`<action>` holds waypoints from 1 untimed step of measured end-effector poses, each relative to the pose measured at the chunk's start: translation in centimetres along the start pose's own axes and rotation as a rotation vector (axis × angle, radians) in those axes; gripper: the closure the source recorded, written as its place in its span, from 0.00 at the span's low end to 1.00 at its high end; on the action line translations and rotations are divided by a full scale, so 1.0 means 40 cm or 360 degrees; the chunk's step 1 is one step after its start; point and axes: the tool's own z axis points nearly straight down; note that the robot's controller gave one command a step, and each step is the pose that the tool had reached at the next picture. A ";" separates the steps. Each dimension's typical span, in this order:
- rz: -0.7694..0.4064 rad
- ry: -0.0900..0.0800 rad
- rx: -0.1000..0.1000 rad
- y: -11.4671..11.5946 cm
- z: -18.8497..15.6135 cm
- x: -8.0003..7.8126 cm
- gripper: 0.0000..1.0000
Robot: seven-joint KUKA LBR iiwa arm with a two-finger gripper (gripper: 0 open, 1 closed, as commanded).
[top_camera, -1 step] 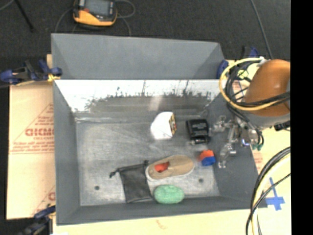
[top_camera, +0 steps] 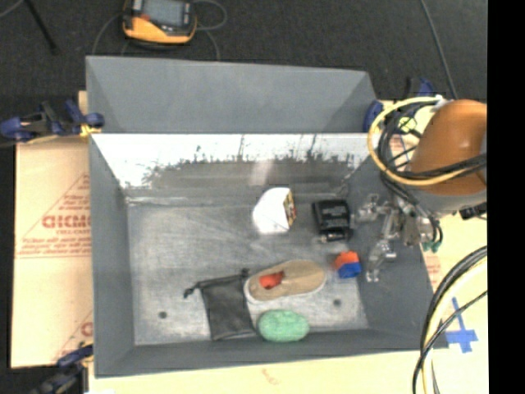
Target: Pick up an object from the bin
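Observation:
My gripper (top_camera: 384,238) hangs by the bin's right wall, just right of a small blue and orange block (top_camera: 349,265) on the floor. It holds nothing that I can see. A black boxy thing (top_camera: 331,219) lies a little to the upper left of the gripper. Further left sits a white rounded object with a yellow and red label (top_camera: 275,210).
A beige shoe-shaped thing with a red part (top_camera: 287,280) lies at the front middle. A green oval lump (top_camera: 284,326) and a dark grey pouch with a strap (top_camera: 224,306) lie beside it. The orange dome and cables of the arm overhang the bin's right rim.

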 end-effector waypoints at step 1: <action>-0.0438 -0.0019 0.0000 0.049 0.145 0.009 1.00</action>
